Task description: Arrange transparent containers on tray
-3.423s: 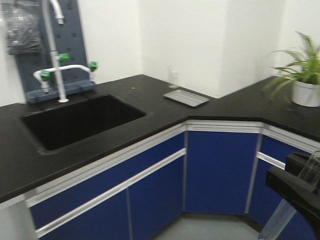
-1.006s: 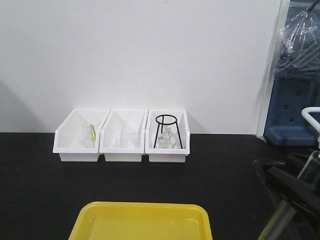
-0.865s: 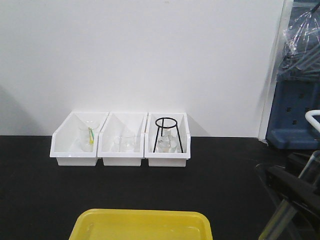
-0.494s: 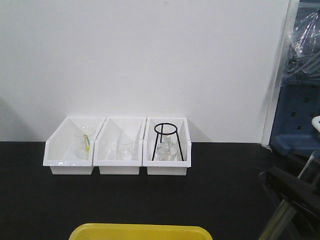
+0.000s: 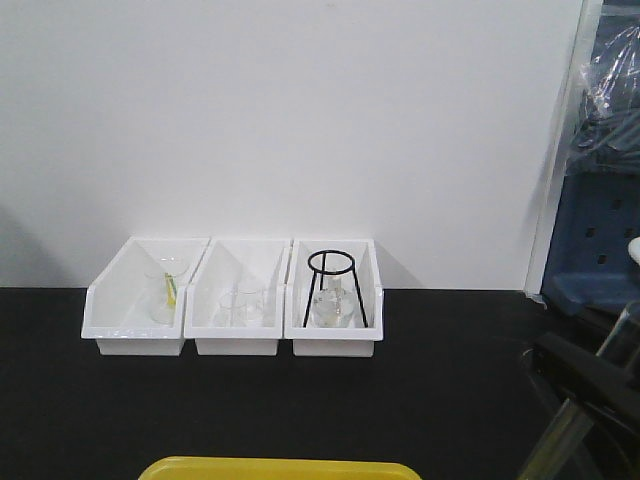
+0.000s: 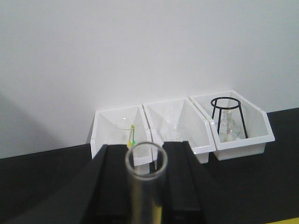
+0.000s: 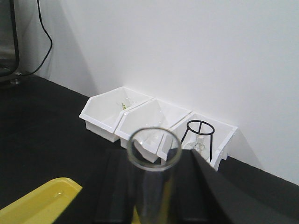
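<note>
Each wrist view looks down the round open rim of a clear test tube held between black fingers. My left gripper [image 6: 146, 175] is shut on one test tube [image 6: 145, 200]. My right gripper [image 7: 153, 186] is shut on another test tube [image 7: 152, 198]. In the front view the right gripper [image 5: 590, 395] shows at the lower right, its tube [image 5: 556, 440] slanting down. The yellow tray [image 5: 280, 468] only shows its far rim at the bottom edge there. A corner of the tray [image 7: 32, 205] lies left of the right gripper. The left gripper is out of the front view.
Three white slope-fronted bins [image 5: 240, 342] stand side by side against the white wall on the black counter [image 5: 300, 400]. They hold glassware, and the right one a black ring tripod [image 5: 332, 271]. A blue pegboard [image 5: 600, 240] stands at the far right.
The front view swung from the sink counter to the wall with the bins. Over the last second the bins came lower and the tray slid to the bottom edge. Both tubes stay gripped.
</note>
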`<state>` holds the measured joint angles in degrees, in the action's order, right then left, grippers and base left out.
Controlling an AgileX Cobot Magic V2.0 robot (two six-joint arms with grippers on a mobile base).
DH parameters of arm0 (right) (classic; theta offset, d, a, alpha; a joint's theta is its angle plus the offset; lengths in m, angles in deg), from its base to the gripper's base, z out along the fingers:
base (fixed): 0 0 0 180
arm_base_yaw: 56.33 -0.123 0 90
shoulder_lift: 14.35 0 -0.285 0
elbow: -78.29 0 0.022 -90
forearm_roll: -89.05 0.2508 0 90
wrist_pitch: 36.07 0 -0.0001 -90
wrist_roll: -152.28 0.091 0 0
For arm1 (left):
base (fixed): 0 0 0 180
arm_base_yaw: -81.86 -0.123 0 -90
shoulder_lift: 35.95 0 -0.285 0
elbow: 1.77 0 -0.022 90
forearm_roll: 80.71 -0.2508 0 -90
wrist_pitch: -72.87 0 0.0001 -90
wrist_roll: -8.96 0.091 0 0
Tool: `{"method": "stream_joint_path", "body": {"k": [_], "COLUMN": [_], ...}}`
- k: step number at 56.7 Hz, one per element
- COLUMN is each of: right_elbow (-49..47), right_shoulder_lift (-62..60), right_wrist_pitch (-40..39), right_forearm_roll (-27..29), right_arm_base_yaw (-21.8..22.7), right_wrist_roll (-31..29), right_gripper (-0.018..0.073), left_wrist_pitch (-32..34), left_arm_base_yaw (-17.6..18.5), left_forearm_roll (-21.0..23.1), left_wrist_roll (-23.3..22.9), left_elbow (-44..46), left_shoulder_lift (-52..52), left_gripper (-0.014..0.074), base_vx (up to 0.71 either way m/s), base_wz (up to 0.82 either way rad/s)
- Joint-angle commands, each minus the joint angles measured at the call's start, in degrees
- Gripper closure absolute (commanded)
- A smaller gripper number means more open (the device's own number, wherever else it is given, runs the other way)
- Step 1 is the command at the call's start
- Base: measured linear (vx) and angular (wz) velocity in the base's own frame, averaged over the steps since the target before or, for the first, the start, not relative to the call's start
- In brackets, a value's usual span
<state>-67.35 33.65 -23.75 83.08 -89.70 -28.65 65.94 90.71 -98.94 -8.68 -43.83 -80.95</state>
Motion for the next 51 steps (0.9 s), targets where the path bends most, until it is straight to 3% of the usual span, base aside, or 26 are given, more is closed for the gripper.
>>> {"method": "stream_joint_path", "body": {"k": [1, 23, 33, 42, 51], "right_elbow": [-1.7, -1.7, -1.7, -2.2, -7.3], "right_shoulder_lift": [-0.2, -0.2, 2.7, 11.3, 22.3], "right_wrist_pitch": [-4.8, -4.6, -1.6, -0.1, 1.2], "right_forearm_roll": [-0.5, 0.0, 3.9, 4.1, 4.1], "right_arm_base_yaw": [0.3, 0.3, 0.3, 0.3, 0.3], "right_wrist_roll": [-0.1, 0.1, 6.3, 13.9, 17.0], "right_gripper": [0.0571, 0.0571, 0.0571, 0.0571, 0.0571], "left_wrist_pitch": [5.0, 5.7, 4.3, 4.2, -1.4], "left_arm_base_yaw": [0.3, 0.3, 0.7, 5.5, 12.7], "left_forearm_roll": [0.3, 0.7, 0.8, 2.0, 11.7], "left_wrist_roll": [-0.3, -0.4, -0.8, -0.8, -0.6], "left_elbow": [1.6, 1.6, 1.6, 3.0, 7.7], "left_shoulder_lift": [-0.2, -0.2, -2.2, -6.9, -16.8], "left_gripper": [0.0451, 0.0451, 0.0451, 0.0451, 0.0447], "base_vx": [0.00, 0.00, 0.00, 0.00, 0.00], "base_wz": [0.00, 0.00, 0.00, 0.00, 0.00]}}
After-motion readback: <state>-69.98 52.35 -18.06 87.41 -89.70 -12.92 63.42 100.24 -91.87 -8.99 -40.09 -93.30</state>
